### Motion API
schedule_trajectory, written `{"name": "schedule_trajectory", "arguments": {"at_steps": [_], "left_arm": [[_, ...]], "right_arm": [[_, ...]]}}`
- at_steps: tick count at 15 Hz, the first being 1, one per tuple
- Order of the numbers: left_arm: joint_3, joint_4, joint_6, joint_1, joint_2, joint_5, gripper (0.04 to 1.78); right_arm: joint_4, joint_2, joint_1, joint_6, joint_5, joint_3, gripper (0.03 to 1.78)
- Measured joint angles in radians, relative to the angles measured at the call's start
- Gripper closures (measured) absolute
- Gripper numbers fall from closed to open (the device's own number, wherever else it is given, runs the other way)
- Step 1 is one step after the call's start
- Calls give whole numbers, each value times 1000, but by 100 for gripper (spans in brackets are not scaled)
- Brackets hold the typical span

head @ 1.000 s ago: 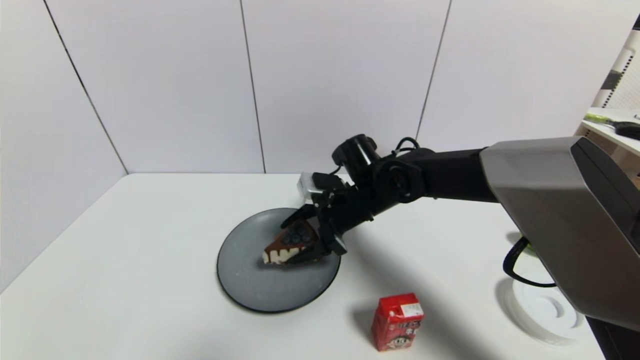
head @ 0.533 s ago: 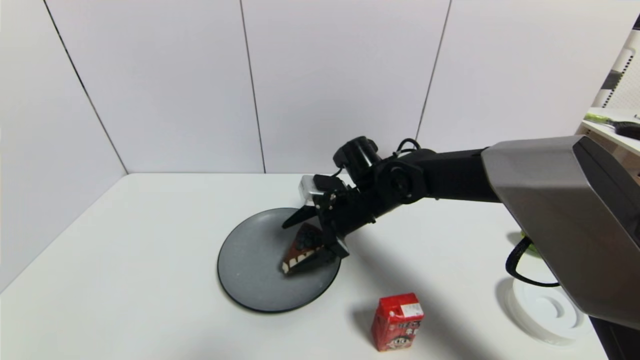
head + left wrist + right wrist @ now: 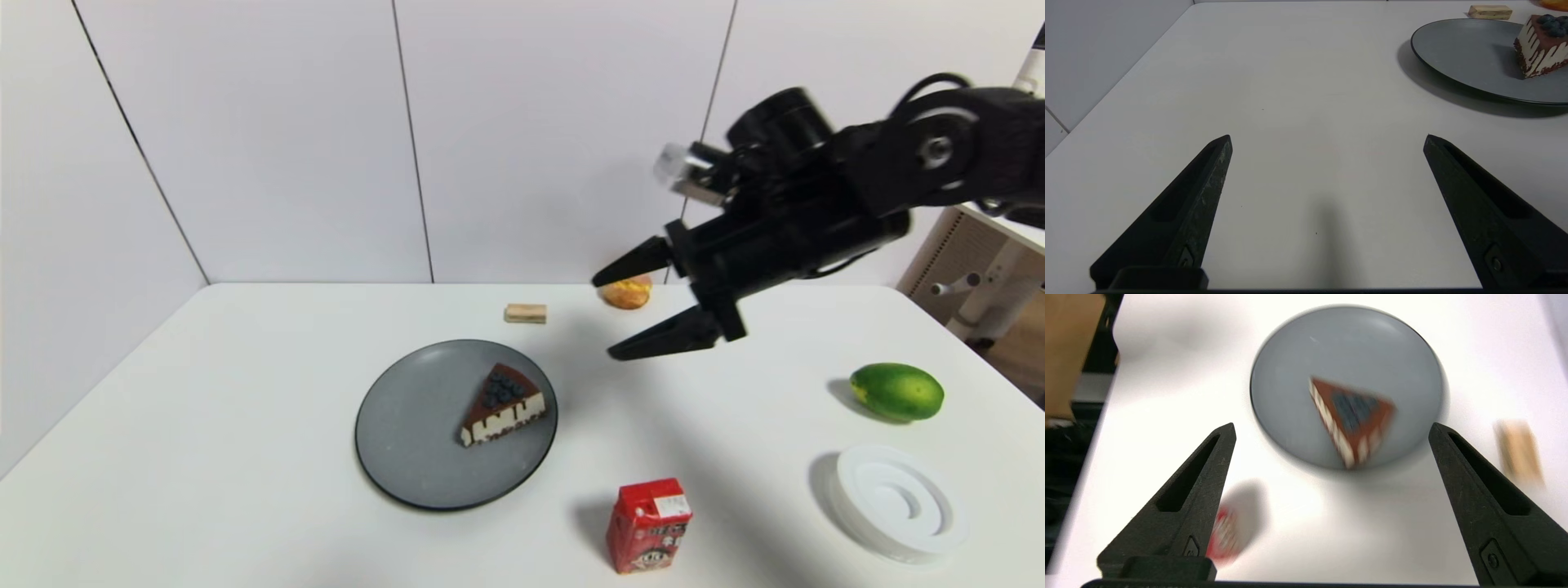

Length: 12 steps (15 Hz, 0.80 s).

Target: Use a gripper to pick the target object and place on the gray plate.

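Note:
The cake slice [image 3: 503, 404], a cream wedge with chocolate drip top and blueberries, lies on the right part of the gray plate [image 3: 408, 441]. It also shows in the left wrist view [image 3: 1540, 45] and the right wrist view [image 3: 1352, 416], on the plate [image 3: 1290, 375]. My right gripper [image 3: 608, 317] is open and empty, raised well above the table to the right of the plate. My left gripper [image 3: 1327, 139] is open and empty, low over bare table to the left of the plate [image 3: 1461, 49].
A red drink carton [image 3: 647, 524] stands in front of the plate. A tan wafer block [image 3: 525, 313] and an orange bun [image 3: 627, 292] lie at the back. A green fruit [image 3: 896, 391] and a white ringed disc [image 3: 894, 501] are at the right.
My right gripper opened, let go of the cake slice on the plate, then rose and drew back to the right. The slice turned a little and stays on the plate.

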Motion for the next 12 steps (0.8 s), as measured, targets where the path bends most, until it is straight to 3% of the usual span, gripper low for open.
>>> {"name": "schedule_trajectory", "arguments": {"at_steps": [2,8,12], "left_arm": [[0,0,0,0,0,0,13],[0,0,0,0,0,0,13],[0,0,0,0,0,0,13]], "right_arm": [[15,-149,-143,42,0,124,16],[0,-693,-550,85,-17,617,13],[-72,-1091,-666,209,-110,883,12]]}}
